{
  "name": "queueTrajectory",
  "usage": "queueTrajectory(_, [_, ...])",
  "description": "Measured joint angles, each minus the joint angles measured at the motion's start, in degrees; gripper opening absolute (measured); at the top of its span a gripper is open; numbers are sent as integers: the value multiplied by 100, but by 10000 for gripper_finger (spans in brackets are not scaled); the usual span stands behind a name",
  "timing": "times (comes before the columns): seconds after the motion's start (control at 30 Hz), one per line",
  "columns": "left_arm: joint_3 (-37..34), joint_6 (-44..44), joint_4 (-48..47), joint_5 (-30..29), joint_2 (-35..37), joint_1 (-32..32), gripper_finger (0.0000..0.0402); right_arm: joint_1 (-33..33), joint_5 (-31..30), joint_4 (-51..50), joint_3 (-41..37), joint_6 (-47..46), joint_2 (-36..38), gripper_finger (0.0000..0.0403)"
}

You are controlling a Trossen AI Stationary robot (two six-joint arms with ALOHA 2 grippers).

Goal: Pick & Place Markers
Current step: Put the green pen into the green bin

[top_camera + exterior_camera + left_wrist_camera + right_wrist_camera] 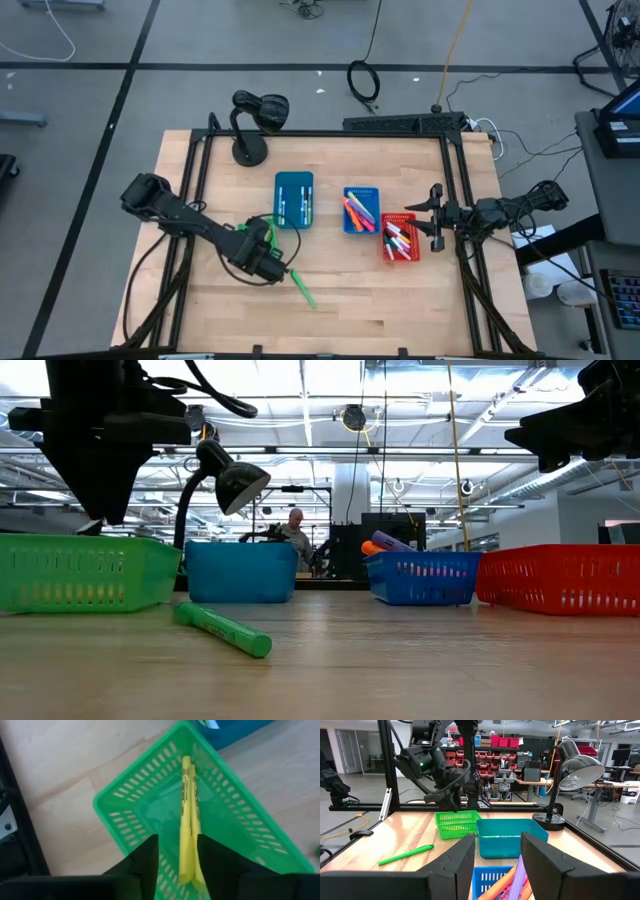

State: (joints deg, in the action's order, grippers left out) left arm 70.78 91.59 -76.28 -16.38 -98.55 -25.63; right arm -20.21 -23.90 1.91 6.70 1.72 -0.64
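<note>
Left claw (177, 857) is hovering open over the green bin (125, 805), apparently sorting by colour; two yellow markers (187, 820) are lying inside. A green marker (303, 290) is lying loose on the worktop (400, 310) nearby, unobstructed. Right claw (497, 852) is waiting open above the red bin.
</note>
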Motion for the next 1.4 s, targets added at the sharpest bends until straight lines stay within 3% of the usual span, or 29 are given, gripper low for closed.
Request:
queueTrajectory(0.13, [0, -255, -5, 0, 1, -6, 163, 2, 0, 0, 0, 2, 0, 146])
queueTrajectory(0.37, [0, -2786, 279, -4, 1, -4, 183, 1, 0, 0, 0, 1, 0, 146])
queueTrajectory(0.77, [188, -8041, 3864, 230, 3, -25, 147, 1, 0, 0, 0, 2, 0, 146])
queueTrajectory(0.87, [188, -9172, 4348, 326, 1, -80, 138, 2, 0, 0, 0, 2, 0, 146])
queueTrajectory(0.97, [188, -9471, 4410, 249, -85, -96, 139, 2, 0, 0, 0, 2, 0, 146])
queueTrajectory(1.13, [186, -9093, 4349, 45, -354, 45, 175, 2, 0, 0, 0, 2, 0, 146])
queueTrajectory(1.4, [184, -9543, 4529, 1006, -842, -139, 222, 1, -1, -4, 7, 1, 0, 146])
